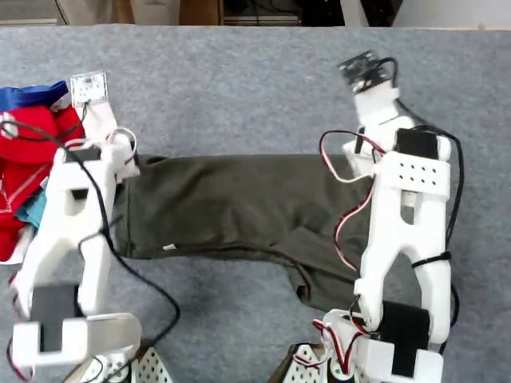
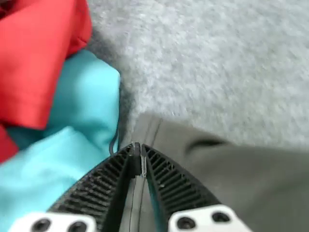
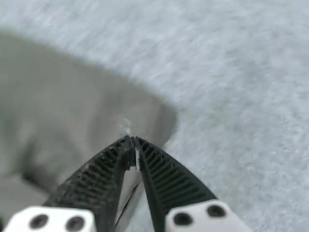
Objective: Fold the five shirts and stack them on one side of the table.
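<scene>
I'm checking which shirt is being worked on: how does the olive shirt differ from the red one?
The olive shirt lies spread out across the middle of the grey table; the red shirt is bunched at one side. The red shirt is heaped with a blue shirt and a teal shirt; the olive shirt lies outside that heap. Both rest on that table.

The high camera looks almost straight down on the grey counter (image 1: 239, 88), with both arm bases at its near edge. Each wrist camera sits just behind its own claw, pointing down the fingers from very close: the left claw (image 2: 136, 147) near the counter's left edge, the right claw (image 3: 131, 141) toward the right. All three views share the olive shirt (image 1: 231, 207).
</scene>
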Controlling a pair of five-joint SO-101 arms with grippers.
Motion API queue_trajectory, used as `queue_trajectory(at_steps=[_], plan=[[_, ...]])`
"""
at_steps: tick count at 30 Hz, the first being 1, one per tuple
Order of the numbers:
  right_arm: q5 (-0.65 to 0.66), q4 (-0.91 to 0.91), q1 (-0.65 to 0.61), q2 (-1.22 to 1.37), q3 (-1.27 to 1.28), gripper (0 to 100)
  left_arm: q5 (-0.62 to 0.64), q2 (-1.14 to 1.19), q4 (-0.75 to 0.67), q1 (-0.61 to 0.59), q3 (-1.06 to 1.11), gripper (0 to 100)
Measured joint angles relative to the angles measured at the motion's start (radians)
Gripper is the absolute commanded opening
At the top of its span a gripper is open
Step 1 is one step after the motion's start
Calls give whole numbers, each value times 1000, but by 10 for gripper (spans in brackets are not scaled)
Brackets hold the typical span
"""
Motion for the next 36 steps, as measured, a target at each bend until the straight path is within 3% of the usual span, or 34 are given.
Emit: queue_trajectory(at_steps=[8,18,27,36], plan=[[100,184,-112,0,84,5,-25,-244,-210,15,450,19],[52,31,-328,17,196,5,17,-252,-226,-66,453,19],[49,-49,-342,279,196,5,17,-252,-226,-66,453,19],[49,15,-341,288,196,5,17,-252,-226,-66,453,19]])
